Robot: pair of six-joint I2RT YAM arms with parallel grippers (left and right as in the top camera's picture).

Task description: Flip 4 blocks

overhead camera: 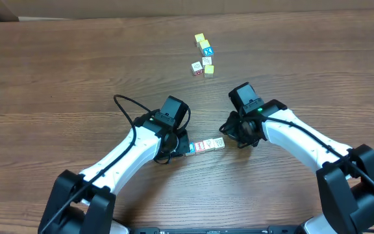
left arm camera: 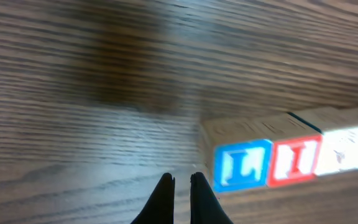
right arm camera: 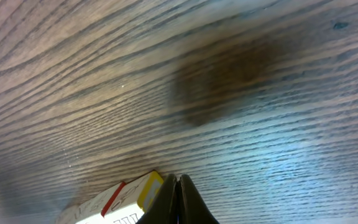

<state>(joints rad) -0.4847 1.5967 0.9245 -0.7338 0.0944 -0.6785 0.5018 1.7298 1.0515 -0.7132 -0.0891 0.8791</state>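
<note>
Since both my arms lean in over the brown wood-grain counter [overhead camera: 76,78], the overhead view shows the short row of small pale wooden alphabet blocks [overhead camera: 210,145] lying between them. My left pincer [overhead camera: 186,149] sits just beside the row's left end, and my right pincer [overhead camera: 231,135] is near its right end. A separate cluster of small cubes [overhead camera: 204,56], some yellow-topped, stands well apart, farther up the counter.

From my left wrist, the left pincer [left arm camera: 180,190] is pinched shut on nothing. Its tips are low over bare wood just beside the nearest block [left arm camera: 242,165], which is blue-faced. A red-faced block [left arm camera: 297,162] comes next, then a pale, blurred one.

From my right wrist, the right pincer [right arm camera: 178,196] is likewise closed and empty. The end block [right arm camera: 120,199], cream with yellow and red edges, lies just left of the tips; whether they touch I cannot tell.

I judge that no block is being turned yet. The danger lies in nudging with closed tips: the blocks touch one another, so a push at one end could slide or skew the whole row instead of rolling one block. A tip could also skid off so small a face.
</note>
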